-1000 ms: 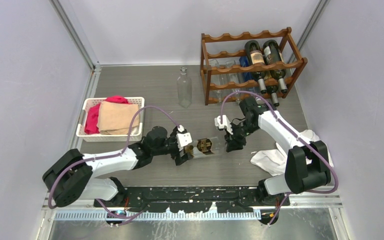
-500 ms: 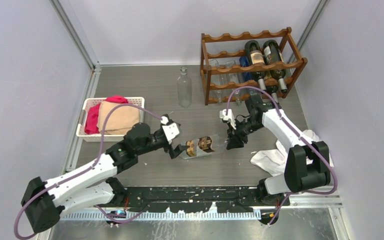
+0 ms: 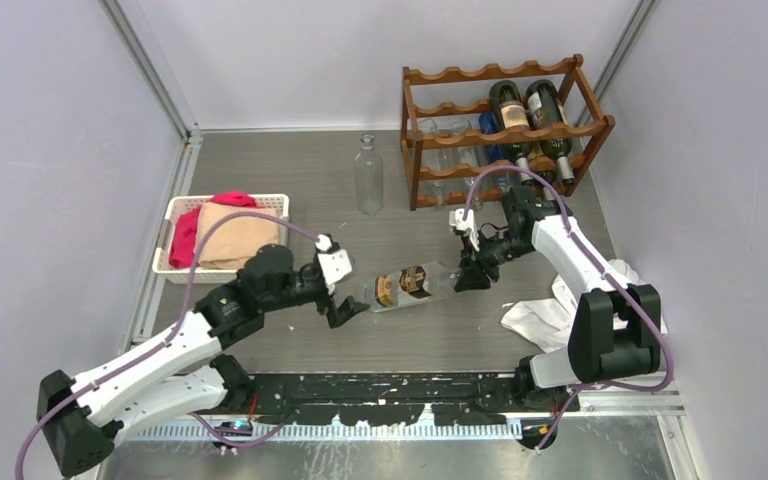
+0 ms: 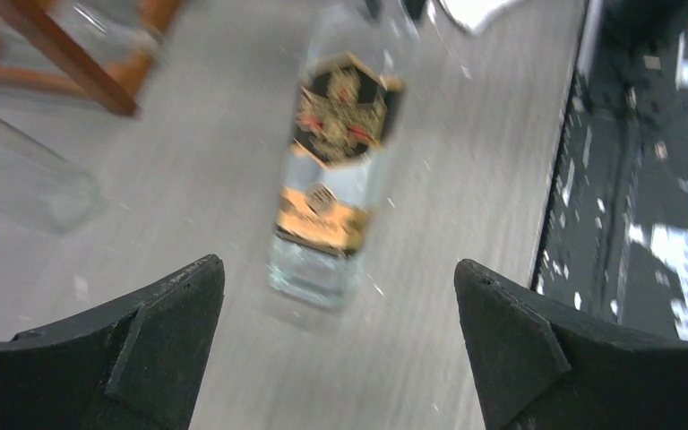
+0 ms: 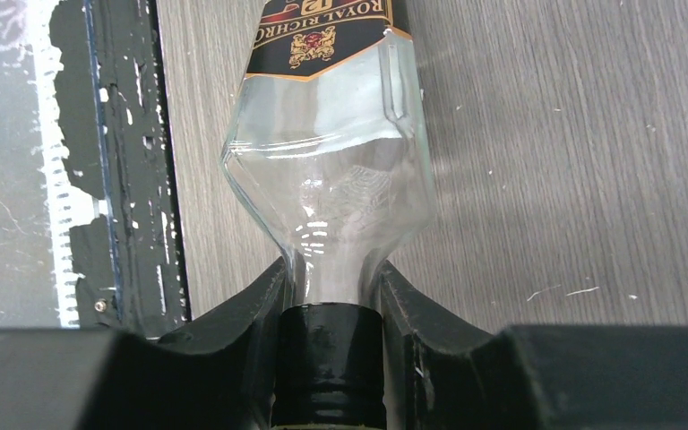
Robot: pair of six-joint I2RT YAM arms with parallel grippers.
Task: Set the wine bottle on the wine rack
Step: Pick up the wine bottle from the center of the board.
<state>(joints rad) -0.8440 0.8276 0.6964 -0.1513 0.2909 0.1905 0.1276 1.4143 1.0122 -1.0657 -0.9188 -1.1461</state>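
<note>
The right pincer (image 3: 471,279) clamps the neck of the wine bottle (image 3: 409,285), held above the bench (image 3: 290,170) near the wine rack (image 3: 505,135); the left pincer (image 3: 348,306) gapes empty beside its base.

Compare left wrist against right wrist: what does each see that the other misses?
Left wrist only: the left gripper open, not gripping the wine bottle, plus a post of the wine rack. Right wrist only: the right gripper shut on the bottle's black-capped neck. Both: the same bottle on its side, with the grey table beneath.
</note>
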